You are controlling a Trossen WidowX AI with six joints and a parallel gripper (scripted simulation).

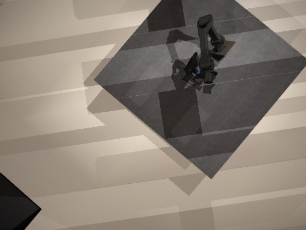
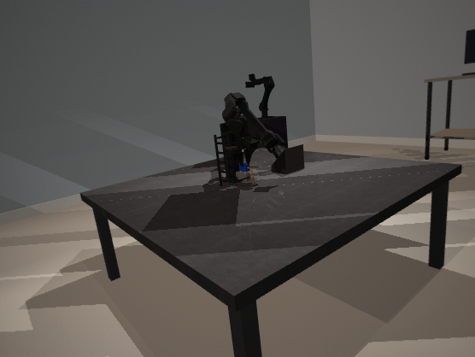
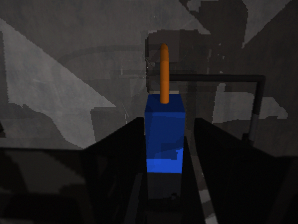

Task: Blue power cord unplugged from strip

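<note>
gripper part-open, holding nothing | blue plug probably light, stiff; pinch left and right sides (orange cord likely bends)

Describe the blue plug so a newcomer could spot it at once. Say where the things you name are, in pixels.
On the dark table (image 1: 234, 110) (image 2: 299, 231), find the black rack (image 1: 188, 79) (image 2: 217, 158). Beside it is a small blue block (image 2: 243, 167) (image 3: 165, 137), the only blue thing, with an orange cord (image 2: 252, 175) (image 3: 164, 75).
</note>
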